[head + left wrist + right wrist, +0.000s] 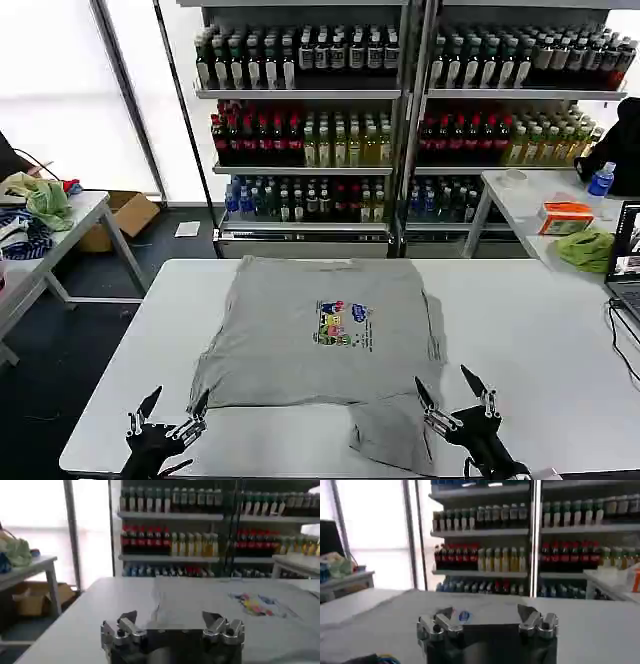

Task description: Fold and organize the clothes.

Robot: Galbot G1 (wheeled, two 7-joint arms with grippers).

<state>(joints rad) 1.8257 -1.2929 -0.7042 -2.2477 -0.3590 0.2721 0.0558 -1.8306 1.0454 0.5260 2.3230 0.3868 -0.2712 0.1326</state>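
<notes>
Grippers (pixel 174 408) (pixel 447 387) open (near edge); shirt (pixel 320 335) flat

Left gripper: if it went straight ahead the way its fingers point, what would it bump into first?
Probably the grey shirt. The left gripper hangs open at the near table edge, fingers aimed at the shirt's near left corner. It may be high enough to pass over the cloth; depth is hard to judge.
</notes>
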